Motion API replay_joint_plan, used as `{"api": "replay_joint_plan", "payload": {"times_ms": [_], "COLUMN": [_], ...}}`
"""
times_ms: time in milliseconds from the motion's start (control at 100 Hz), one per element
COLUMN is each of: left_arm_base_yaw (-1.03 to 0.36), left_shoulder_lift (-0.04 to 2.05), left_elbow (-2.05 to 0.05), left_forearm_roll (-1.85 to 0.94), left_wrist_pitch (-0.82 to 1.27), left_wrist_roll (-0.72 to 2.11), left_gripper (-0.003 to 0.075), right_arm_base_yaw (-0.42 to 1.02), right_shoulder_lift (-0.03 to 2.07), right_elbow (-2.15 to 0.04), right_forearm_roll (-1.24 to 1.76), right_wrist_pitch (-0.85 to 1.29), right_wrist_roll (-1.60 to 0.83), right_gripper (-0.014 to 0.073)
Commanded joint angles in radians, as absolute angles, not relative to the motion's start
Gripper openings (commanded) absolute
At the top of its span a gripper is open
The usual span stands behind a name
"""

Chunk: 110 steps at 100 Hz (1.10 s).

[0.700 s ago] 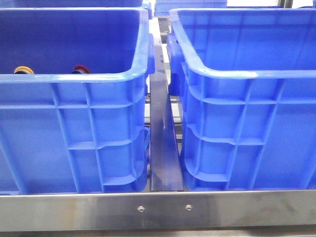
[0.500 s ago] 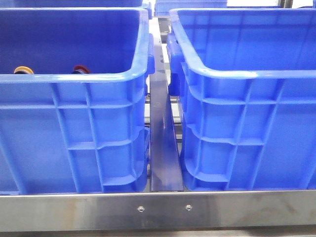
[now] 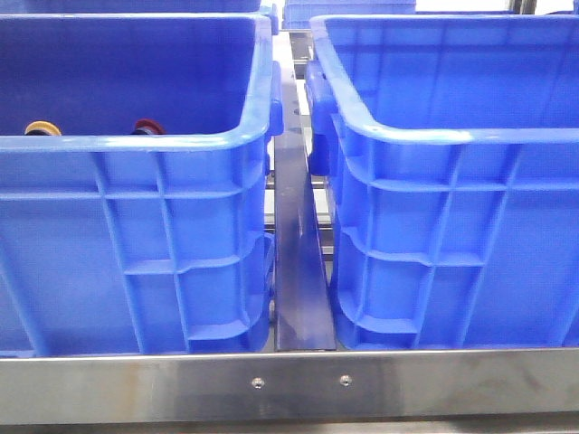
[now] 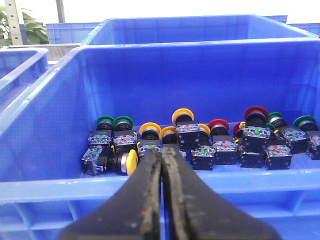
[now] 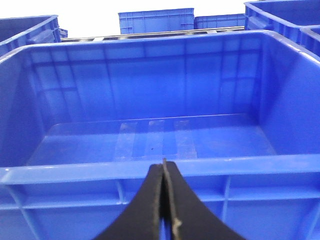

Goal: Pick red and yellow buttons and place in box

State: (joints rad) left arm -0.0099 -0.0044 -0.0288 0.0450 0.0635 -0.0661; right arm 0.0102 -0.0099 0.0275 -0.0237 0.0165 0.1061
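Both end effectors, left [image 4: 161, 157] and right [image 5: 163, 167], are closed, empty; red button [image 4: 218, 124] and yellow button [image 4: 149, 129] lie beyond the left one.

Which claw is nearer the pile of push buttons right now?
Left. The left claw sits shut at the near rim of the crate holding the push buttons; the right claw faces an empty crate.
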Motion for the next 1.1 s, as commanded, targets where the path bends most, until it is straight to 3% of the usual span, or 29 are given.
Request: {"api": "replay_joint_plan", "payload": {"times_ms": [0, 370, 760, 850, 1020, 1090], "left_arm_base_yaw": [-0.012, -0.012, -0.012, -0.012, -0.012, -0.012], "left_shoulder_lift": [-0.037, 0.119, 0.502, 0.596, 0.744, 0.801], "left_elbow": [-0.104, -0.328, -0.596, -0.651, -0.730, -0.759], "left_forearm_roll": [0.045, 0.045, 0.045, 0.045, 0.036, 0.025], "left_wrist_pitch": [0.006, 0.216, 0.493, 0.520, 0.512, 0.499], "left_wrist_roll": [-0.074, -0.074, -0.068, -0.065, -0.065, -0.065], "left_gripper": [-0.0019, -0.0019, 0.0001, 0.0095, 0.0429, 0.0514], "right_arm_base_yaw": [0.013, 0.013, 0.013, 0.013, 0.013, 0.013], "right_shoulder_lift": [-0.035, -0.035, -0.035, -0.035, -0.035, -0.035], "right_elbow": [0.008, 0.008, 0.008, 0.008, 0.008, 0.008], "right_forearm_roll": [-0.037, -0.037, -0.037, -0.037, -0.037, -0.037], "right_wrist_pitch": [-0.059, -0.059, -0.059, -0.059, -0.059, -0.059], "right_wrist_roll": [0.101, 0.101, 0.101, 0.101, 0.101, 0.101], "right_gripper": [-0.0067, -0.0067, -0.0067, -0.0067, -0.0067, -0.0067]}}
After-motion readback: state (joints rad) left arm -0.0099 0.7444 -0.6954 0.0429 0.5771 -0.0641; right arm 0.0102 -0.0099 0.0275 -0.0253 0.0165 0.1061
